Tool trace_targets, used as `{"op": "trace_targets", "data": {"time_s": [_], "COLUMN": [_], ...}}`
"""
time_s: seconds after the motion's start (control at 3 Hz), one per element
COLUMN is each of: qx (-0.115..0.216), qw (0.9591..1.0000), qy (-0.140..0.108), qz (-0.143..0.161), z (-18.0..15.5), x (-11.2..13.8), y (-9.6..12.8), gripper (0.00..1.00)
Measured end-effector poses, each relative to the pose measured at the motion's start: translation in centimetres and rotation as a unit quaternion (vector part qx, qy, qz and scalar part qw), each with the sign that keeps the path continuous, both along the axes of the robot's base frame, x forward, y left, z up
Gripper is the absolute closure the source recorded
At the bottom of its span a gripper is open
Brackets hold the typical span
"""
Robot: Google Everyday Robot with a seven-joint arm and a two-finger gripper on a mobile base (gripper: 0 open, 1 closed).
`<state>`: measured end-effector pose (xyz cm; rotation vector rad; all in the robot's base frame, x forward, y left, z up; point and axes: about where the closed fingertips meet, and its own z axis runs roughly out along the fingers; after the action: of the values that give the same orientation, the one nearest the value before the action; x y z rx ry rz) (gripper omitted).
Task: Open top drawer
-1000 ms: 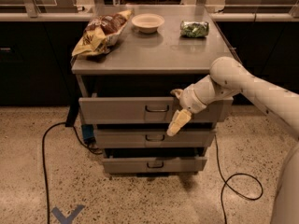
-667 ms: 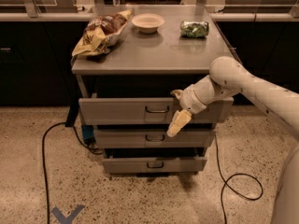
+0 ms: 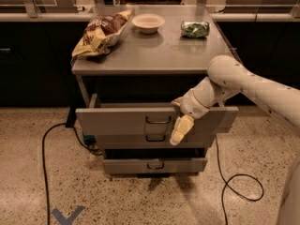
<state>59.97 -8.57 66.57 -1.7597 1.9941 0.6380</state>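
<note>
The top drawer [image 3: 122,120] is the widest grey front under the steel table, with a small dark wire handle [image 3: 158,120] at its centre. It stands pulled out past the two narrower drawer fronts below it. My gripper [image 3: 180,128] hangs in front of the drawer front just right of the handle, its pale fingers [image 3: 180,130] pointing down. The white arm [image 3: 243,83] reaches in from the right.
On the table top [image 3: 154,50] lie a chip bag [image 3: 100,33], a white bowl [image 3: 148,22] and a green packet [image 3: 195,29]. Middle drawer [image 3: 140,141] and bottom drawer [image 3: 154,165] sit below. Black cables [image 3: 47,153] run along the floor on both sides.
The arm and gripper hold about the same place against the drawer front. The top drawer has come further out.
</note>
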Motion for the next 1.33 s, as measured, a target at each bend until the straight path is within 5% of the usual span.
{"op": "trace_targets", "data": {"time_s": [1.33], "qx": [0.009], "qw": [0.9991], "qy": [0.042], "qz": [-0.001], "z": [0.3], "x": [-3.0], "y": [-0.8], "gripper": [0.00]}}
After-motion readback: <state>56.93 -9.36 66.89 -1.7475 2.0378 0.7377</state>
